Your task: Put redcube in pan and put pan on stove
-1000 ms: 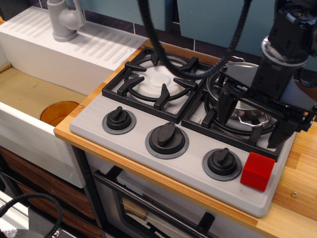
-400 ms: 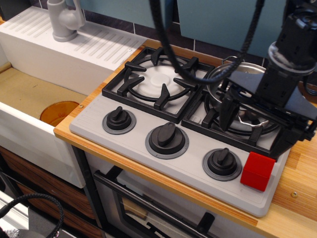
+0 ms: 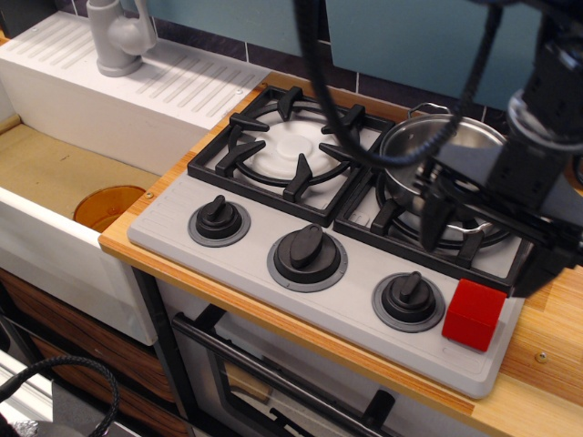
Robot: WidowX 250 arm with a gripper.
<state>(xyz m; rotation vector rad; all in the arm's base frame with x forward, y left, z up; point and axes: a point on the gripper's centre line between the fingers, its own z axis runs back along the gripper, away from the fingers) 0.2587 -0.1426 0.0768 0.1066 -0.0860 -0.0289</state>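
The redcube [image 3: 474, 314] sits on the front right corner of the stove [image 3: 246, 264], just right of the right knob [image 3: 407, 299]. The pan [image 3: 435, 148] stands on the right burner grate, partly hidden by my arm. My gripper [image 3: 486, 244] hovers over the front of the right burner, above and slightly behind the cube. Its jaws are wide open and hold nothing. One finger [image 3: 434, 211] hangs by the pan's front, the other is at the stove's right edge.
A white sink [image 3: 55, 237] with a grey faucet [image 3: 118, 36] and an orange drain [image 3: 107, 206] lies to the left. The left burner [image 3: 290, 150] is bare, with a black cable [image 3: 314, 82] hanging over it. A wooden counter edge [image 3: 547, 355] runs on the right.
My gripper has drifted to the right and slightly down, uncovering more of the pan. It stays open. The cube and the pan have not moved.
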